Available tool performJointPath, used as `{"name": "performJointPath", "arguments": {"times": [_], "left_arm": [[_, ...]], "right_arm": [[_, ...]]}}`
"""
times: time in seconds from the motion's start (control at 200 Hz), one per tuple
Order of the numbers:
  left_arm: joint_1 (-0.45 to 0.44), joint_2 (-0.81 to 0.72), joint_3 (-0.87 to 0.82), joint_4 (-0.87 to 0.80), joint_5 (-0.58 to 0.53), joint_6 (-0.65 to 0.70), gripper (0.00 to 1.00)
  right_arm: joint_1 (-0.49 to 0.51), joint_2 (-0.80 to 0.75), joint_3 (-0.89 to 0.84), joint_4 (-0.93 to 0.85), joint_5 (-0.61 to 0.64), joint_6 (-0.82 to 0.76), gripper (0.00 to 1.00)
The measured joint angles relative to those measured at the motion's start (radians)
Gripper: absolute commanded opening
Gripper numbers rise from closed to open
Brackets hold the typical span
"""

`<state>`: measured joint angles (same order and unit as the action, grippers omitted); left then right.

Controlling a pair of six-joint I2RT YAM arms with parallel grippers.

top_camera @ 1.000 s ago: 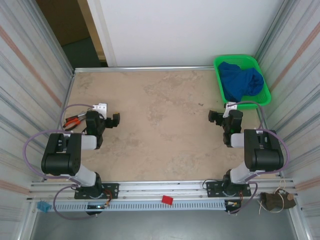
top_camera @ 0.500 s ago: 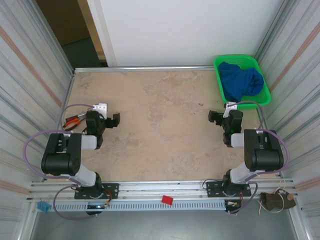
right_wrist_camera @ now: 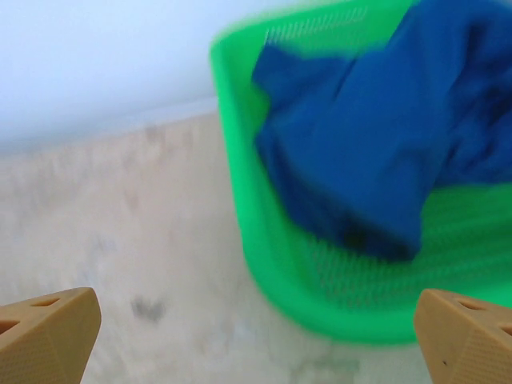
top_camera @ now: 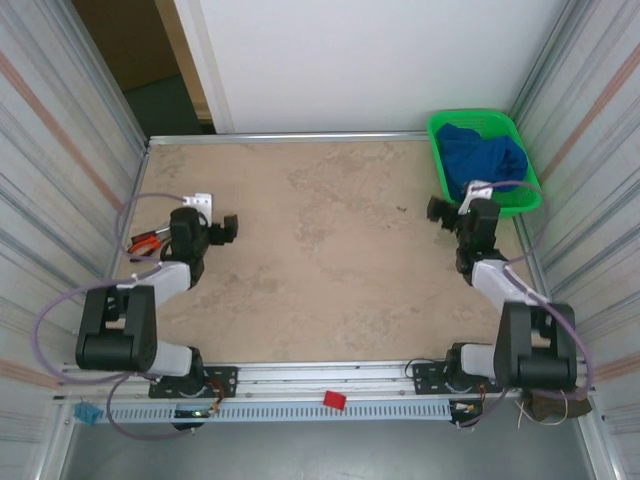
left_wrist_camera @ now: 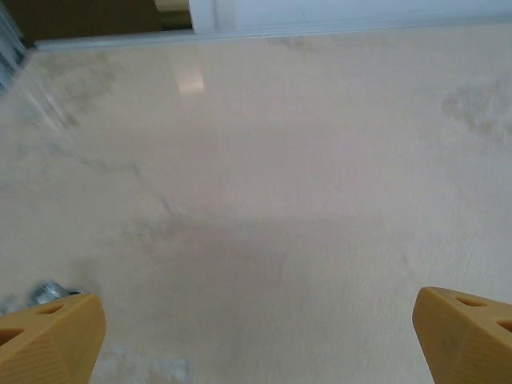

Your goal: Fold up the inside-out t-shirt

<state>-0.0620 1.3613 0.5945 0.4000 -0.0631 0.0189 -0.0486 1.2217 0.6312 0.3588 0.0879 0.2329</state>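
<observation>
Two sets of jaws stand spread as wide as they go, and neither has hold of anything. Your left gripper [top_camera: 228,228] sits over bare table [top_camera: 330,270] in the left half of the overhead frame; from its wrist you look past yellow fingertips [left_wrist_camera: 48,336] at the bottom corners onto mottled beige tabletop. Your right gripper [top_camera: 440,210] is at the right of the overhead frame, just below and left of the green mesh basket [top_camera: 437,140] in the table's upper right corner. The royal-blue t-shirt [top_camera: 480,160] lies crumpled inside that basket (the right wrist picture is blurred), heaped across its upper right part, apart from the fingertips.
</observation>
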Motion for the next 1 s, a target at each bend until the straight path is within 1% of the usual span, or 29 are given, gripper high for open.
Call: {"name": "performJointPath", "arguments": {"times": [0.035,0.08,0.17,0.225,0.271,0.316,0.366,0.431,0.501,0.576,0.621,0.631,0.646,0.756,0.877,1.002], "left_arm": [[-0.011,-0.035,0.051,-0.071,-0.022,-0.021,0.99],[-0.031,-0.079,0.114,-0.151,-0.045,-0.051,0.99],[-0.099,-0.159,0.236,-0.298,-0.07,-0.111,0.99],[-0.159,-0.2,0.295,-0.373,-0.073,-0.143,0.99],[-0.212,-0.223,0.334,-0.423,-0.07,-0.165,0.99],[-0.26,-0.237,0.364,-0.461,-0.067,-0.184,0.99],[-0.314,-0.243,0.389,-0.503,-0.063,-0.205,0.99],[-0.372,-0.239,0.407,-0.547,-0.06,-0.229,0.99],[-0.418,-0.225,0.412,-0.588,-0.059,-0.247,0.99],[-0.457,-0.202,0.412,-0.621,-0.058,-0.262,0.99],[-0.473,-0.187,0.412,-0.636,-0.052,-0.272,0.99],[-0.476,-0.184,0.412,-0.638,-0.05,-0.274,0.99],[-0.48,-0.18,0.412,-0.64,-0.05,-0.277,0.99],[-0.488,-0.154,0.409,-0.64,-0.033,-0.301,0.99],[-0.488,-0.131,0.392,-0.629,-0.021,-0.323,0.99],[-0.488,-0.095,0.384,-0.625,-0.007,-0.336,0.99]], "right_arm": [[-0.006,-0.034,0.071,-0.071,0.03,0.061,0.99],[-0.027,-0.051,0.179,-0.155,0.035,0.122,0.99],[-0.071,-0.017,0.426,-0.301,0.028,0.182,0.99],[-0.089,0.067,0.631,-0.424,0.015,0.198,1.0],[-0.1,0.151,0.807,-0.512,-0.004,0.205,0.93],[-0.109,0.251,0.973,-0.595,-0.029,0.208,0.9],[-0.117,0.356,1.13,-0.694,-0.046,0.216,0.89],[-0.129,0.48,1.271,-0.8,-0.052,0.225,0.89],[-0.142,0.59,1.349,-0.9,-0.048,0.237,0.9],[-0.156,0.688,1.378,-0.99,-0.035,0.251,0.92],[-0.166,0.748,1.394,-1.039,-0.032,0.258,0.95],[-0.168,0.758,1.398,-1.048,-0.032,0.257,0.98],[-0.171,0.78,1.407,-1.065,-0.031,0.258,1.0],[-0.184,0.91,1.484,-1.143,-0.016,0.256,0.99],[-0.186,1.011,1.585,-1.191,0.005,0.254,1.0],[-0.185,1.074,1.652,-1.2,0.021,0.249,0.91]]}}
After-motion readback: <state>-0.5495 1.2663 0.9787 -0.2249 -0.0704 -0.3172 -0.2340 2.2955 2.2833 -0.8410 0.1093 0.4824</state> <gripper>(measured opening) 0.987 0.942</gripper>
